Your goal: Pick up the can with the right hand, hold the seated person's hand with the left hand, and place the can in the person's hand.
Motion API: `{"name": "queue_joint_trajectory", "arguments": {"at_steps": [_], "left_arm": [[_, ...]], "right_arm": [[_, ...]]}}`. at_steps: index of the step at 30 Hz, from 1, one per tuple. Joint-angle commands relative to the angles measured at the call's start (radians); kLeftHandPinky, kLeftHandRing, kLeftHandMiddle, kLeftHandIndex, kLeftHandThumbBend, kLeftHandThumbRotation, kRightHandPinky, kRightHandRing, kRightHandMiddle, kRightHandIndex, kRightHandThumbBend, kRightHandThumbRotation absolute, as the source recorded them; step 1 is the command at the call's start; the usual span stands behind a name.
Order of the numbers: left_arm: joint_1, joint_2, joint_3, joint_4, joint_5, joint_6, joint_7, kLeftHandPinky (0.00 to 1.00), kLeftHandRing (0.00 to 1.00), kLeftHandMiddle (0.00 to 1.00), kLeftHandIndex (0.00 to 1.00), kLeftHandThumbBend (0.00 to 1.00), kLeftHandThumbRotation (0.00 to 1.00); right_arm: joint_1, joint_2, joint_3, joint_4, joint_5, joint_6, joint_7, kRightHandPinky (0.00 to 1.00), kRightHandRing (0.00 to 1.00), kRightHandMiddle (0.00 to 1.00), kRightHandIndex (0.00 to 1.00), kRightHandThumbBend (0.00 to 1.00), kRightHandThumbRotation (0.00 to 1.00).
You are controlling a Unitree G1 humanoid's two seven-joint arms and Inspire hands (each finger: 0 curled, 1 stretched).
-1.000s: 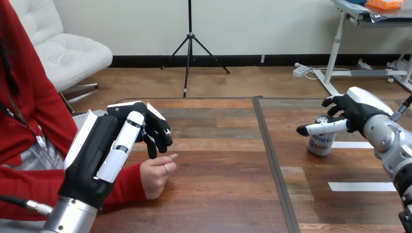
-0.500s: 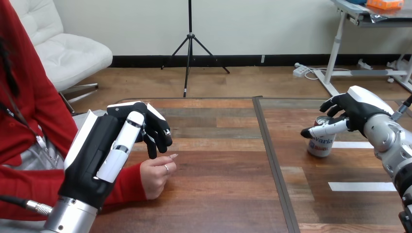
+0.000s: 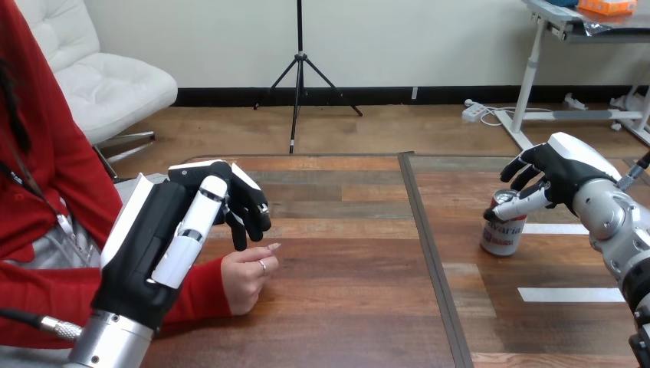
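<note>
Right hand [image 3: 558, 178] sits loosely spread about the can [image 3: 502, 232], thumb across its rim, not clamped. The can stands on the desk [image 3: 345, 307]. Pick-up is in hand, and a firm close seems next. Left hand [image 3: 176, 230], loosely curved and empty, hovers over the person's hand [image 3: 244, 282].

Plain pale wall [image 3: 429, 38] with black baseboard [image 3: 230, 96] over wood-plank floor [image 3: 383, 126]. White padded chair [image 3: 107, 88] stood upper left, black tripod [image 3: 299, 69] centre; white-legged desk [image 3: 535, 69] upper right, with a power strip [image 3: 474, 110] by its foot.
</note>
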State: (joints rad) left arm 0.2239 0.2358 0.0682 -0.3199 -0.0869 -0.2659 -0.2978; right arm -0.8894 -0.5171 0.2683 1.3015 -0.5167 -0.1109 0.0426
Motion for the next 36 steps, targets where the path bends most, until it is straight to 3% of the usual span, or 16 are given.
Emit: {"name": "queue_joint_trajectory", "arguments": {"at_steps": [1, 9, 23, 36], "left_arm": [[-0.055, 0.016, 0.022, -0.029, -0.006, -0.003, 0.008, 0.23, 0.34, 0.38, 0.35, 0.00, 0.97], [-0.056, 0.016, 0.024, -0.030, -0.005, -0.002, 0.006, 0.23, 0.34, 0.38, 0.35, 0.00, 0.96], [-0.063, 0.015, 0.028, -0.021, -0.013, -0.009, -0.001, 0.23, 0.33, 0.37, 0.35, 0.00, 0.96], [-0.068, 0.014, 0.030, -0.018, -0.003, -0.008, 0.000, 0.23, 0.33, 0.37, 0.35, 0.00, 0.95]], "right_arm": [[-0.014, 0.003, 0.000, -0.005, 0.007, -0.019, -0.027, 0.54, 0.61, 0.66, 0.64, 0.71, 0.07], [-0.016, 0.003, -0.002, -0.006, 0.010, -0.016, -0.025, 0.53, 0.60, 0.65, 0.62, 0.71, 0.04], [-0.020, 0.004, -0.010, -0.008, 0.025, -0.012, -0.024, 0.54, 0.61, 0.65, 0.63, 0.86, 0.13], [-0.028, -0.002, -0.015, -0.012, 0.031, -0.011, -0.014, 0.54, 0.61, 0.65, 0.65, 0.93, 0.17]]}}
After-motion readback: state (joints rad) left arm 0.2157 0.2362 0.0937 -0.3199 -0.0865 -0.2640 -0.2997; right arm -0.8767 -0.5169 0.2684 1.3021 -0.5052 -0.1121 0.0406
